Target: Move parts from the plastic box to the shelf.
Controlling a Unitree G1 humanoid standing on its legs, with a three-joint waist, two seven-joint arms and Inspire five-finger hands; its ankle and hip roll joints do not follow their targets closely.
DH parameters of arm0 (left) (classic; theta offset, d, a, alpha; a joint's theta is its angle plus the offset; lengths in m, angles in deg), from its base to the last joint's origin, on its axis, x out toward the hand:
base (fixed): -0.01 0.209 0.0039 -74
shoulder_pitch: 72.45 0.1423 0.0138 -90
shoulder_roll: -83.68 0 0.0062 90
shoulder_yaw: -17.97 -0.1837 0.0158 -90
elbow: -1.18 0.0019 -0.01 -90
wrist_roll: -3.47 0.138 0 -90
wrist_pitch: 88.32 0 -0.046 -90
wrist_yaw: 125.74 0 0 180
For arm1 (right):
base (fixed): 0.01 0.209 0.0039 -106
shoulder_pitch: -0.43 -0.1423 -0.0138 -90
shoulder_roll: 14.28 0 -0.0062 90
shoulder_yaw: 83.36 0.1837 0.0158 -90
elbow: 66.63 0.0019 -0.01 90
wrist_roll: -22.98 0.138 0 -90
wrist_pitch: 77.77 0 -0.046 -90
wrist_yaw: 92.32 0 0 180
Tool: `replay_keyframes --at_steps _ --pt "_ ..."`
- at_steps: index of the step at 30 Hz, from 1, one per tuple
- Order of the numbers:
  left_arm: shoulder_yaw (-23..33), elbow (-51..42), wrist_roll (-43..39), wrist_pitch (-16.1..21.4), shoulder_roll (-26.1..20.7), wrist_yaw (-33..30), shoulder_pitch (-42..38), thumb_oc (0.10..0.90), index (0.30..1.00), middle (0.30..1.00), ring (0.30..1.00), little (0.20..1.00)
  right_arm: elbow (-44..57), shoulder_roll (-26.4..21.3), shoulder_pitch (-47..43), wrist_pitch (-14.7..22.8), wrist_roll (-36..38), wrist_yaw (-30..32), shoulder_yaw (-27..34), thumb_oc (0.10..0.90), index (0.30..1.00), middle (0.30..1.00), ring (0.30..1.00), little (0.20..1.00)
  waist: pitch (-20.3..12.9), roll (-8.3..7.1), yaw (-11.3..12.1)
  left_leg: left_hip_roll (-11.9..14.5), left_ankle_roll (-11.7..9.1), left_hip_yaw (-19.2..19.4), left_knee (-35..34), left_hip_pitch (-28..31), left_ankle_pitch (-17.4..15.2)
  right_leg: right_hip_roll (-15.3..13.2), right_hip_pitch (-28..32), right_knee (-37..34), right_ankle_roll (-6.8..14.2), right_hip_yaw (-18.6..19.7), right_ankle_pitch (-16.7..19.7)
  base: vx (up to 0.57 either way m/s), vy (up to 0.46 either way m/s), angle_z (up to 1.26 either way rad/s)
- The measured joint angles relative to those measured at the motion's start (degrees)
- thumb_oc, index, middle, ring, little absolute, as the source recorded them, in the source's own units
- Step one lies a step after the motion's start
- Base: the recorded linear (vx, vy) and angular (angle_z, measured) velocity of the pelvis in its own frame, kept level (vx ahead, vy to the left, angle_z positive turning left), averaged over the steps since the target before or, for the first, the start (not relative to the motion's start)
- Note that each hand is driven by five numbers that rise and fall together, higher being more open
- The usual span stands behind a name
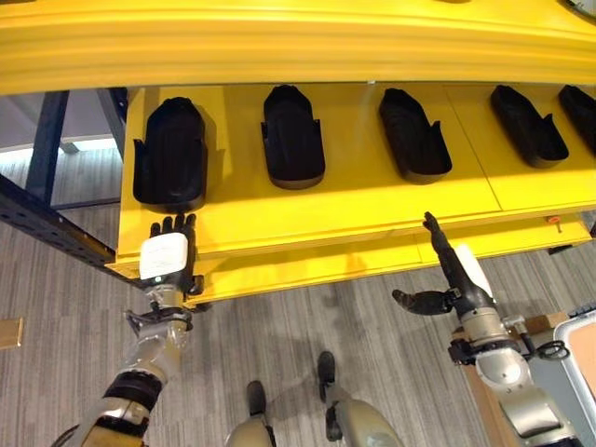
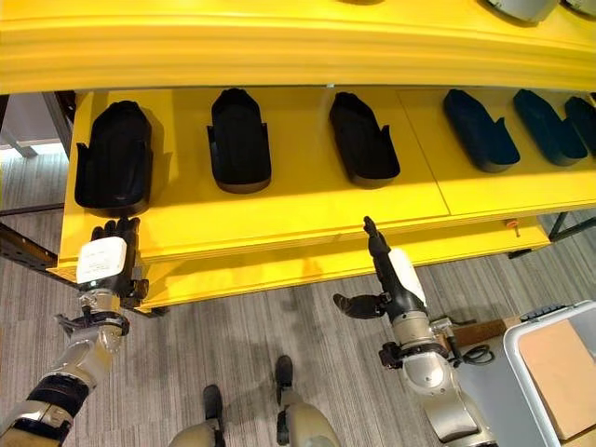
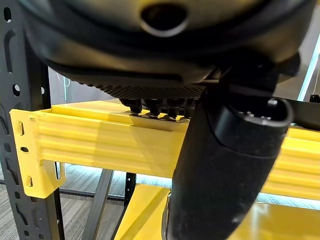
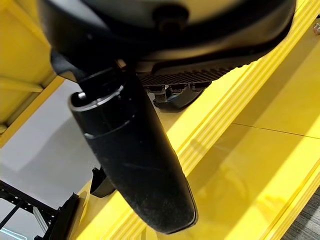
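Parts: I see black moulded parts sitting in a row on the yellow shelf, all apart from each other. The leftmost part is the widest, then a second part, a third part and a fourth part further to my right, with two more toward the right edge.
Plastic box: a grey box stands on the floor at my lower right, with a brown flat panel lying in it. I cannot tell whether any parts are in it.
Left hand: my left hand is at the shelf's front edge, just below the leftmost part, fingers straight and resting over the yellow lip, holding nothing. The left wrist view shows the fingertips on top of the yellow front beam.
Right hand: my right hand is raised in front of the shelf edge, below the third part, fingers extended upward toward the lip and thumb spread out to the side. It is empty.
Frame: a dark upright post carries the beam on my left.
Floor: grey striped carpet under the shelf.
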Motion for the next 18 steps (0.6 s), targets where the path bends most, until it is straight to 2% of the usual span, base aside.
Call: replay_keyframes --at_steps 8,18 --pt "-0.81 1.85 -0.09 -0.11 -0.31 0.00 -1.51 0.900 1.000 1.000 1.000 1.000 0.05 -0.38 0.02 0.01 0.03 -0.01 -0.64 0.900 1.000 1.000 1.000 1.000 -0.04 -0.06 -0.08 -0.04 -0.01 0.21 0.07 0.00 0.06 0.01 -0.07 0.01 0.12 0.32 0.17 0.00 0.002 0.00" --pt "-2.08 3.24 -0.20 -0.31 -1.45 0.08 -2.78 0.900 1.000 1.000 1.000 1.000 0.05 -0.37 0.12 0.07 0.98 -0.01 -0.68 0.900 1.000 1.000 1.000 1.000 -0.98 -1.05 -0.17 -0.21 0.06 0.74 0.18 -0.37 0.06 -0.10 -0.76 0.17 0.27 1.02 0.30 0.00 0.003 -0.03"
